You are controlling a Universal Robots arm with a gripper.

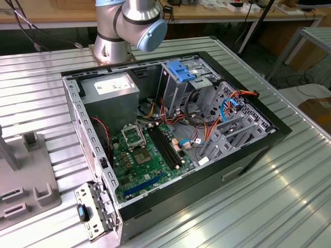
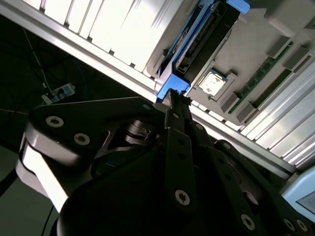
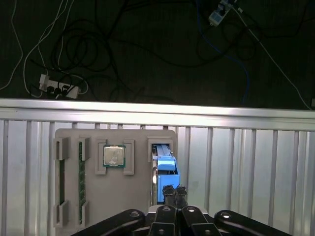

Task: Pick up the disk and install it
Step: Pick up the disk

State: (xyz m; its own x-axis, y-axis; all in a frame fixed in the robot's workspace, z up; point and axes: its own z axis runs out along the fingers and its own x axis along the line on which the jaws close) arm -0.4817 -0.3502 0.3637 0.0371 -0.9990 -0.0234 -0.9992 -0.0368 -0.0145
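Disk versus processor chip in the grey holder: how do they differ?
The disk looks set on edge, blue rail showing; the processor chip lies flat, silver face up. The disk is long and narrow, the processor chip small and square. The gripper is at the disk's end, apart from the processor chip. Both sit in the grey holder.
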